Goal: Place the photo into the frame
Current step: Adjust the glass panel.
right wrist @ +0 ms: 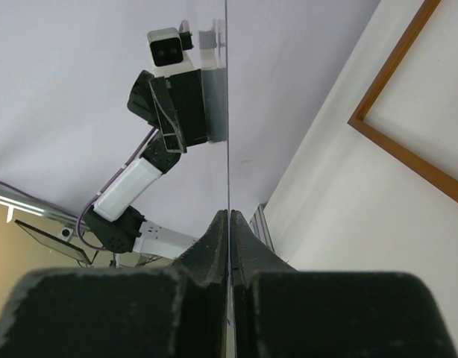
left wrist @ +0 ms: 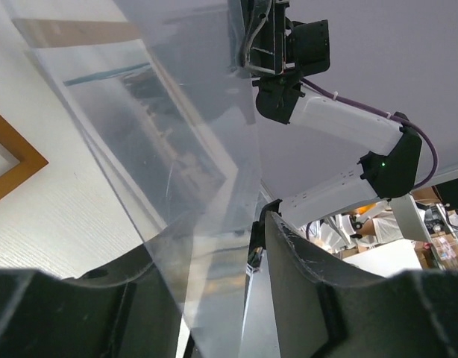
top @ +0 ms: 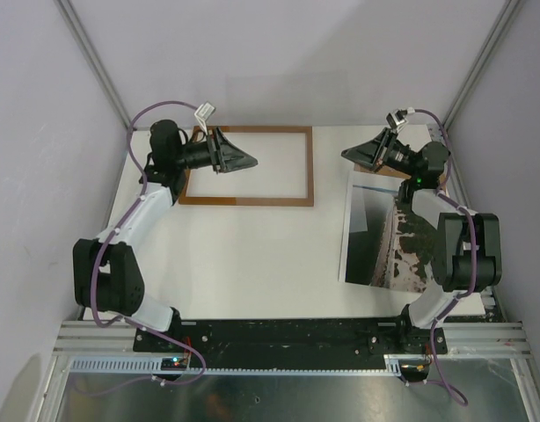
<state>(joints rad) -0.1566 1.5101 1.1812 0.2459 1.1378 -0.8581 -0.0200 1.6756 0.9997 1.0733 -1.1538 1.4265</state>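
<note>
The frame [top: 248, 201] lies flat at the back left of the table. Its brown rail also shows in the left wrist view [left wrist: 20, 160] and the right wrist view [right wrist: 408, 153]. The photo [top: 384, 237] lies flat on the right, dark water to the left. A clear thin sheet [left wrist: 177, 149] hangs in the air between both grippers, seen edge-on in the right wrist view [right wrist: 227, 112]. My right gripper [top: 347, 155] [right wrist: 230, 216] is shut on one edge of it. My left gripper [top: 252, 160] [left wrist: 210, 235] has its fingers apart with the sheet's other edge passing between them.
A brown strip [top: 386, 171] shows at the photo's far edge under the right gripper. Grey walls close the table at the back and sides. The metal rail [top: 288, 334] carrying the arm bases runs along the near edge.
</note>
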